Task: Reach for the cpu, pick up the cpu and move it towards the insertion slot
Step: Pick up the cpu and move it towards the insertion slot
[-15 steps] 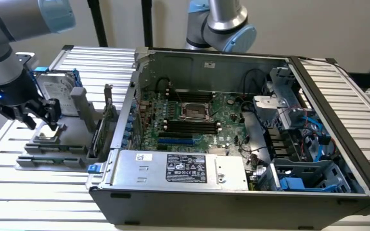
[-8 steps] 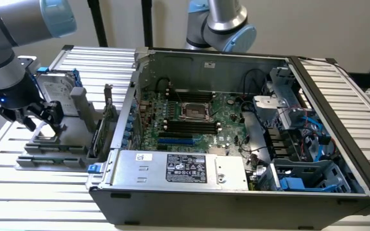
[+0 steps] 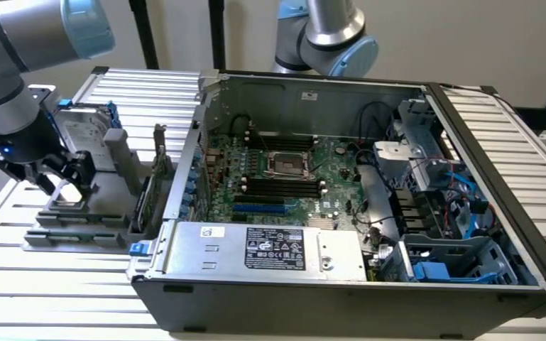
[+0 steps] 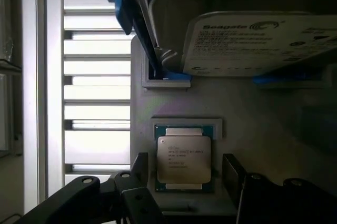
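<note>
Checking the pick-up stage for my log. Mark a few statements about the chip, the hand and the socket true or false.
The chip lies in a recess of the grey holder. True.
The hand is shut on the chip. False: its fingers stand open on either side of it.
The chip sits in the socket. False: the socket is on the board inside the case, the chip outside it.
A hard drive stands on the same holder. True.

I see the holder (image 3: 74,238) on the table (image 3: 45,291), at the exterior view's left of the open computer case (image 3: 348,302). The cpu (image 4: 184,158) lies flat in a holder recess, the hard drive (image 4: 258,42) upright behind it. My gripper (image 3: 66,188) hangs over the cpu, 1 finger (image 4: 138,169) each side, apart. The insertion slot (image 3: 287,163) sits inside the case, on the motherboard (image 3: 334,181).
</note>
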`<move>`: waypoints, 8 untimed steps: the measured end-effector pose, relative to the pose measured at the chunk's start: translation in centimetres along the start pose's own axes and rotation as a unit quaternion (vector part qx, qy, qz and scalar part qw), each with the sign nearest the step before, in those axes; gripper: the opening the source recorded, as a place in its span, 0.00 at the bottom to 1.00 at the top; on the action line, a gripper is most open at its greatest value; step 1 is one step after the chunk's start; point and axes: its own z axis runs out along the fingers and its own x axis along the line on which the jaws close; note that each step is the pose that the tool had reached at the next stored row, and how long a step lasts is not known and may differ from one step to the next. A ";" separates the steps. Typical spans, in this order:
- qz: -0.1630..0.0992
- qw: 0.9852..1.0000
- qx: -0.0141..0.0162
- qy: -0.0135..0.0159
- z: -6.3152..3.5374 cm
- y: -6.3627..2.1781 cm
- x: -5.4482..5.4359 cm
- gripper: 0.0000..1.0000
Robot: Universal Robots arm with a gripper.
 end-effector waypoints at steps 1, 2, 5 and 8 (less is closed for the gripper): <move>0.000 1.000 0.000 0.000 0.05 0.01 0.0 0.67; 0.000 1.000 0.000 0.000 0.09 0.02 0.0 0.67; 0.001 1.000 0.000 0.000 0.22 0.11 0.0 0.67; 0.001 1.000 0.000 0.000 0.35 0.21 0.0 0.67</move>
